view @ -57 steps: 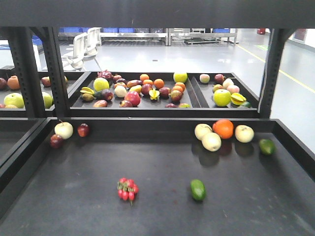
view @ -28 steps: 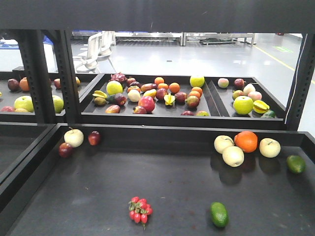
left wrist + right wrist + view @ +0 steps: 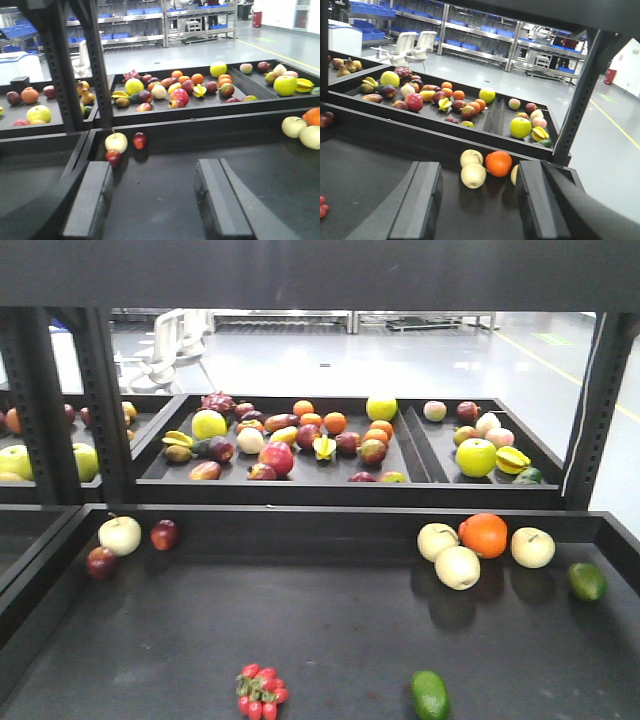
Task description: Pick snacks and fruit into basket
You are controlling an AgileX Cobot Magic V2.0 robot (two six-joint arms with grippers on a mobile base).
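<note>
Loose fruit lies on the near black shelf (image 3: 320, 630). At the right an orange (image 3: 485, 535) sits among three cream fruits (image 3: 457, 567). At the left a cream apple (image 3: 120, 535) sits with two red apples (image 3: 164, 534). My left gripper (image 3: 155, 200) is open over bare shelf, with the cream apple (image 3: 116, 142) ahead of its left finger. My right gripper (image 3: 477, 202) is open and holds nothing, with the orange (image 3: 498, 163) and cream fruits (image 3: 473, 175) just beyond its fingertips. The snacks and the basket are out of view.
A green fruit (image 3: 430, 695) and a red berry cluster (image 3: 260, 690) lie near the front edge, and another green fruit (image 3: 587, 581) lies far right. Behind a raised lip, back trays (image 3: 400, 478) hold several fruits. Black uprights (image 3: 105, 405) stand at left and right.
The front view has shifted, so the shelf's fruit sits lower in the frame than a second ago. No fruit has moved on the shelf.
</note>
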